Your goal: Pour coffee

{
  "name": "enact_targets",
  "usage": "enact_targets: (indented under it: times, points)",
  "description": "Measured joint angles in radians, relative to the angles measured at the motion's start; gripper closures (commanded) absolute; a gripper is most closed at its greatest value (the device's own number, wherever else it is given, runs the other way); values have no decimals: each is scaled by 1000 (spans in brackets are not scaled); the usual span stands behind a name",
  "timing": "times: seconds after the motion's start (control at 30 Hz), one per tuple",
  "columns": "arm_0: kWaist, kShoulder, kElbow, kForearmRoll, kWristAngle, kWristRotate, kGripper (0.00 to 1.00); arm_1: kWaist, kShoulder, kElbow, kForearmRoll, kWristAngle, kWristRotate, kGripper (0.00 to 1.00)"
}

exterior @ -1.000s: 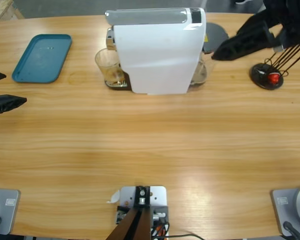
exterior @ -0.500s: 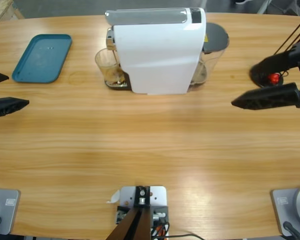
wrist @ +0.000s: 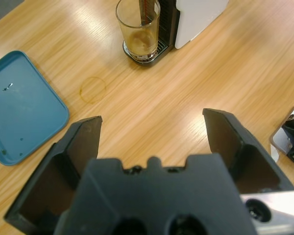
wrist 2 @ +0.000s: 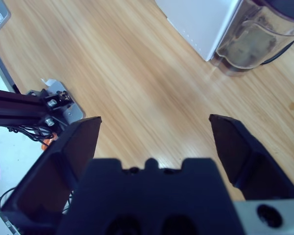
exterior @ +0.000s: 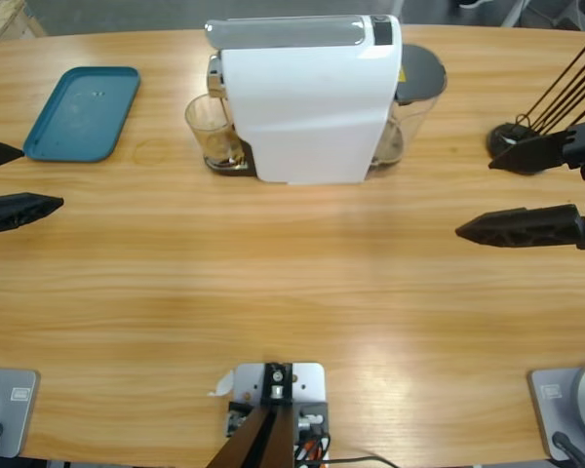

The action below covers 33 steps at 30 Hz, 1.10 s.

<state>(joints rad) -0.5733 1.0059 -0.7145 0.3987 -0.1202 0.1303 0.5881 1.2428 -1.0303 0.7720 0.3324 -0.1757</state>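
A clear tumbler stands on the drip tray under the spout of the white coffee machine. In the left wrist view the tumbler shows only a pale amber tint in its lower half. I cannot make out dark coffee in it. My left gripper hovers open at the table's left edge, well short of the tumbler, with nothing between its jaws. My right gripper hangs open at the right side, apart from the machine's water tank, and holds nothing.
A teal tray lies at the back left. A faint ring stain marks the wood between the tray and the tumbler. A black wire stand sits at the right, close behind the right gripper. Bare wood stretches in front of the machine.
The right gripper has drawn back from the water tank, moving right and toward the table's front. The left gripper has crept slightly to the right.
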Motion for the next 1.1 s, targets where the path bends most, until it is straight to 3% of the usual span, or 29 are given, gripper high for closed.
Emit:
enact_targets:
  times: [0.33,1.1]
  points:
    - [0,-83,30,-44,5,0,119,0,0,0,-4,0,-3,0]
    - [-20,-84,36,-52,5,3,119,0,0,15,-4,3,-65,0]
